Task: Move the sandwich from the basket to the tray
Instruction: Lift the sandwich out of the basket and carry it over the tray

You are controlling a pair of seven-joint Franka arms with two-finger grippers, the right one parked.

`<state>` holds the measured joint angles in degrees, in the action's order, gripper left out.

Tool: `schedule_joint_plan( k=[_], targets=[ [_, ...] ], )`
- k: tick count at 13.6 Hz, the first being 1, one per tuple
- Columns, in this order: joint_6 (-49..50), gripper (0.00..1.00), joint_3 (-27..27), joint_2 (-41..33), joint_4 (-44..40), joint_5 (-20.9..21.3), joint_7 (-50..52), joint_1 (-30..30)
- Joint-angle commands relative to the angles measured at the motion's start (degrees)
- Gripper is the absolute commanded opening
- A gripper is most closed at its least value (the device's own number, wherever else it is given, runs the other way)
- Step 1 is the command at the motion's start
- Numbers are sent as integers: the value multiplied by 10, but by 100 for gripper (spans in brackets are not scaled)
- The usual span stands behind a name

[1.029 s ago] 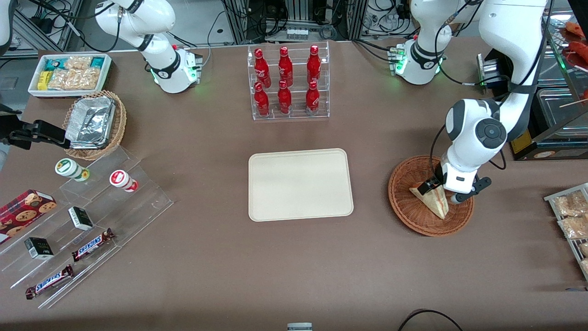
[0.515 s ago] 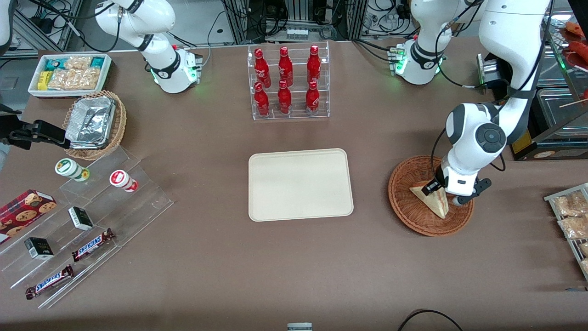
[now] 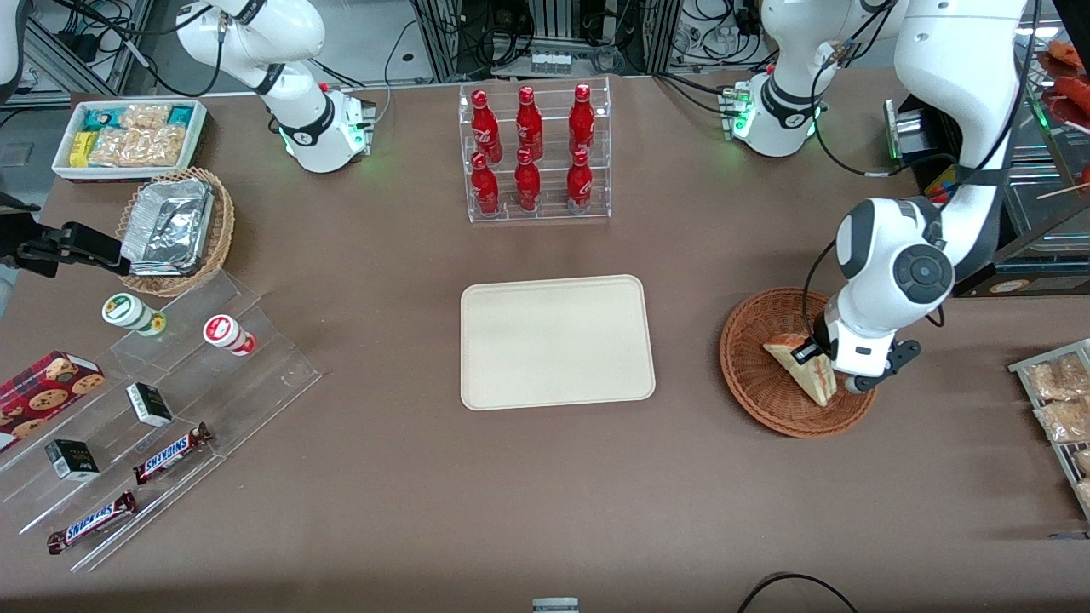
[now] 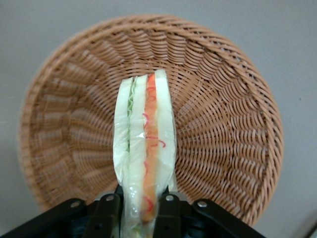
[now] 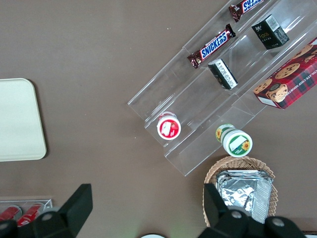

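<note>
The sandwich (image 3: 803, 370), a clear-wrapped white wedge with red-orange and green filling, is in the reddish-brown wicker basket (image 3: 749, 375) toward the working arm's end of the table. My left gripper (image 3: 824, 359) is closing on its wide end. In the left wrist view the sandwich (image 4: 144, 148) stands on edge between my gripper (image 4: 142, 208) fingers (image 4: 167, 213), still resting in the basket (image 4: 223, 124). The cream tray (image 3: 557, 341) lies flat at the table's middle, beside the basket toward the parked arm. It also shows in the right wrist view (image 5: 17, 121).
A clear rack of red bottles (image 3: 532, 153) stands farther from the front camera than the tray. A tan basket with foil containers (image 3: 174, 228), a white snack bin (image 3: 128, 136) and acrylic steps with snacks (image 3: 153, 409) lie toward the parked arm's end. Snack packets (image 3: 1060, 400) sit beside the basket.
My left gripper has started closing on the sandwich, and the wedge still rests in the basket. The arm's wrist has shifted a little toward the working arm's end.
</note>
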<state>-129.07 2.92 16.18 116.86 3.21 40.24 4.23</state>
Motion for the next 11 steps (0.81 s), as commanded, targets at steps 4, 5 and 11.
schedule_joint_plan(
  k=[4, 5, 11],
  targets=[
    [175, 0, 45, -9, -154, 14, -23, 21],
    [194, 0, 66, -6, -177, 13, -16, 23],
    [210, 0, 100, 16, -208, 12, 26, 119]
  ],
)
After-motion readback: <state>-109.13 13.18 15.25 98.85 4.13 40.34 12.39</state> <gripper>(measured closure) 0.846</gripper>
